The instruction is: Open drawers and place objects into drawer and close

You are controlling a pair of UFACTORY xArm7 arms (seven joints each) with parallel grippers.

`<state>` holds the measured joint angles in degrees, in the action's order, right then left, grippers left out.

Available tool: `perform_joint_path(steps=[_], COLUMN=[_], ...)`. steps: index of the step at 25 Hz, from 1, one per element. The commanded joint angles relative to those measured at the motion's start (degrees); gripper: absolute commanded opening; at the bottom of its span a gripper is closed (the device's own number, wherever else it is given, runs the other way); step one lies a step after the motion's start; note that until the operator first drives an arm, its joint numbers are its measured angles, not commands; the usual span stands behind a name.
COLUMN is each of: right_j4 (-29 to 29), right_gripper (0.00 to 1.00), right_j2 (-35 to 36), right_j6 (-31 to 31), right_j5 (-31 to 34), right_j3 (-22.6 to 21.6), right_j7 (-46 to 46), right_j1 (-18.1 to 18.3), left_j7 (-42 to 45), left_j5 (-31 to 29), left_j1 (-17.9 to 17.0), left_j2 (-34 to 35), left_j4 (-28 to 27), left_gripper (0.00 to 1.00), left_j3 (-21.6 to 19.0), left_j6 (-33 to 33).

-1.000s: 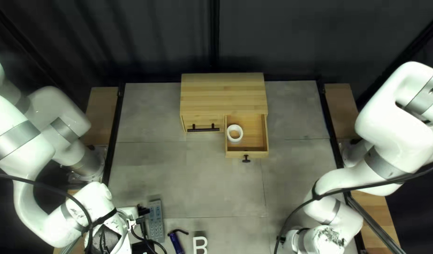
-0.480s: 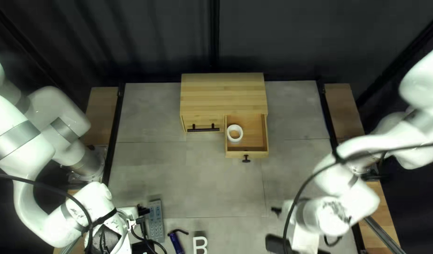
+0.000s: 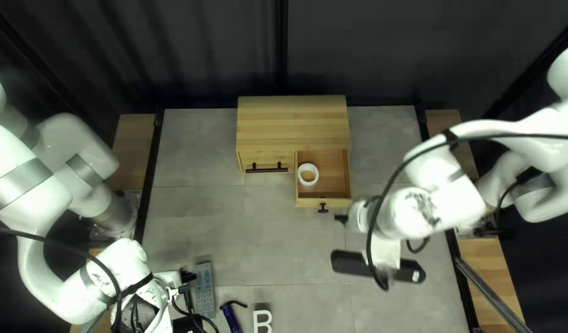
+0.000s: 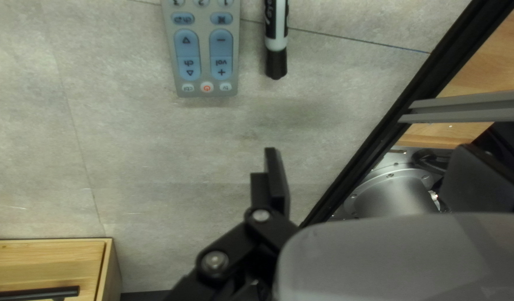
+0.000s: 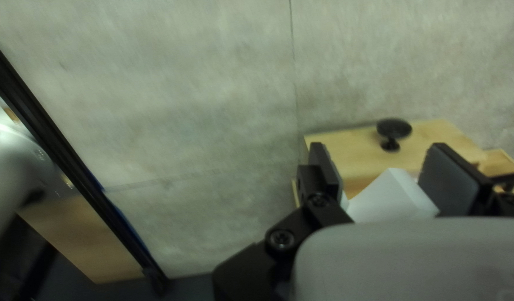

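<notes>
Your right claw [image 3: 340,219] is clamped on a white piece [image 5: 393,198], its two fingers on either side of it (the piece is partly hidden, so you can't tell its full shape). Ahead of that claw, past the fingertips, you have the open drawer [image 3: 337,176] with its round knob [image 3: 322,208]. Inside that drawer, farther from the claw than the knob, sits a white ring [image 3: 308,185].

Your left claw [image 3: 186,276] has its fingers wide apart. Ahead of it lies the grey remote [image 4: 205,56], with a marker [image 4: 276,33] alongside (the top left view hides that one under the arm). Past the remote from this claw, you'll see a blue item [image 3: 231,317] with a black hooked end, then a white letter [image 3: 255,322].

The counter [image 3: 284,246] under both claws is grey with thin seams, edged by black rails [image 3: 149,172] and wooden boards [image 3: 130,139]. The wooden cabinet [image 3: 293,123] stands beyond both claws toward the far edge, and a dark curtain [image 3: 204,49] hangs behind it.

Counting up, you've got one cabinet with two drawers (one out, one closed, the closed one bearing a bar handle [image 3: 266,170]), one ring, one clamped piece, one remote, one marker, one blue item, one letter, two rails and one curtain.
</notes>
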<state>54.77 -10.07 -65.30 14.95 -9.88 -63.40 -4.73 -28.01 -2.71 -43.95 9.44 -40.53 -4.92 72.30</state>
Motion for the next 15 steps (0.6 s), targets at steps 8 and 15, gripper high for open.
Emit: perform_joint_path(steps=[8,15], right_j4=[-2.3,-4.6], right_gripper=[0.12,0.11], right_j2=[4.5,2.8], right_j6=[10.8,12.1], right_j5=[-0.1,-1.7], right_j3=[5.0,7.1], right_j7=[-11.4,-16.4], right_j1=[3.7,4.9], left_j7=[0.0,0.0], left_j5=[0.0,0.0], left_j1=[0.0,0.0], left_j2=[0.0,0.0], left_j4=[0.0,0.0], left_gripper=[1.00,1.00], left_j3=[0.0,0.0], left_j6=[0.0,0.0])
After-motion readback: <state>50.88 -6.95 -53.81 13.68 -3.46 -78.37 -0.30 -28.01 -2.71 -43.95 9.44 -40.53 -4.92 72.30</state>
